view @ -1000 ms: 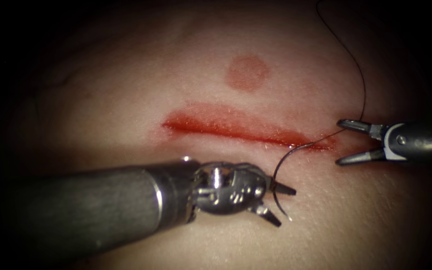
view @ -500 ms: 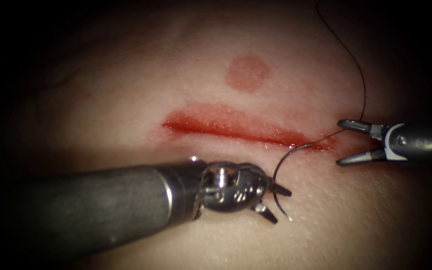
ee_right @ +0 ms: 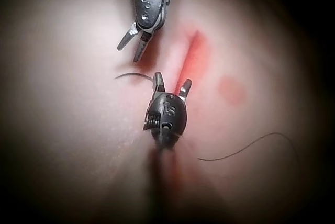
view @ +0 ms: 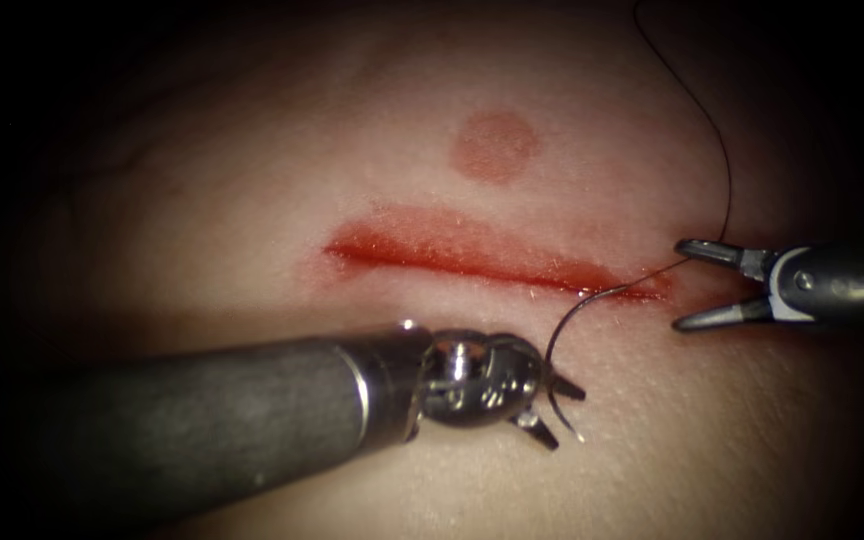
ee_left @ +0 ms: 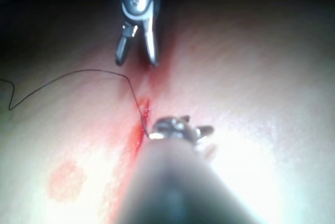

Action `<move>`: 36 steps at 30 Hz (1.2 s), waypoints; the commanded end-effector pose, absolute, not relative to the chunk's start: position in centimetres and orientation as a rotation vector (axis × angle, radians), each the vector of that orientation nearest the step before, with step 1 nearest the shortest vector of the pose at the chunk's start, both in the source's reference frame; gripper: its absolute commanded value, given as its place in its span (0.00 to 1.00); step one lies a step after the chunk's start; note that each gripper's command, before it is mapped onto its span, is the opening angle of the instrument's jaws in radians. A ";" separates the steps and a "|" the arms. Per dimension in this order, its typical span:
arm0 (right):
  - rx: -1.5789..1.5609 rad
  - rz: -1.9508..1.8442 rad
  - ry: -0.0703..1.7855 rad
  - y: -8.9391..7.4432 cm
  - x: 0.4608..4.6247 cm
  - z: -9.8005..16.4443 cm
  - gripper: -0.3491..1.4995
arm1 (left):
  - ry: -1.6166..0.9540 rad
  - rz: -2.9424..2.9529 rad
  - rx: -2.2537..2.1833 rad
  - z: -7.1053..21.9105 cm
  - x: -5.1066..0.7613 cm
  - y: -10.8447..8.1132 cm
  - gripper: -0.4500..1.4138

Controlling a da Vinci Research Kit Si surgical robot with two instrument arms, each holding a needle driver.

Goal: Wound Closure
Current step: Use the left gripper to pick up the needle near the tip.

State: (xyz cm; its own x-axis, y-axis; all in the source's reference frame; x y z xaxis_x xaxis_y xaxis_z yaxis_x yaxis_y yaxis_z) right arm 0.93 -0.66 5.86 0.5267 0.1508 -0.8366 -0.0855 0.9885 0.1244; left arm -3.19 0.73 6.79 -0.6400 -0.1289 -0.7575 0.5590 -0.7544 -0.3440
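Red fluid [view: 472, 255] is lining the cut [view: 512, 268] that runs across the pale tissue [view: 252, 200], with a round reddish mark [view: 494, 146] sitting above it. The curved needle [view: 555, 345] is arcing out of the tissue just below the right end of the cut; its upper part is running into the wound edge while its free lower end is lying on the skin, so it is partly in the tissue. The left pincer [view: 554, 413] is spreading its jaws narrowly on either side of the needle's lower curve without clamping it, holding nothing, and seems placed to take the needle. Compared with a second ago, its shaft is further right and the jaws are standing closer to the needle.

The right pincer [view: 690, 284] is waiting wide open at the right end of the cut, holding nothing. The thread [view: 722, 170] is trailing from the needle's buried end past the upper jaw and up across the tissue, slack, probably left loose so nothing drags on the needle.
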 end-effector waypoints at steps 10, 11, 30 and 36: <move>0.073 0.142 1.009 -0.7 0.99 5.9 0.66 | 0.797 -2.395 1.004 7.0 -3.30 0.6 0.31; 0.073 0.142 1.008 -0.7 1.00 5.9 0.66 | 0.798 -2.396 0.994 7.0 -3.30 0.6 0.31; 0.072 0.144 1.008 -0.7 1.01 5.9 0.67 | 0.807 -2.397 0.952 7.3 -3.42 0.5 0.31; 0.072 0.144 1.008 -0.7 1.01 5.9 0.67 | 0.814 -2.389 0.944 7.4 -3.46 0.5 0.31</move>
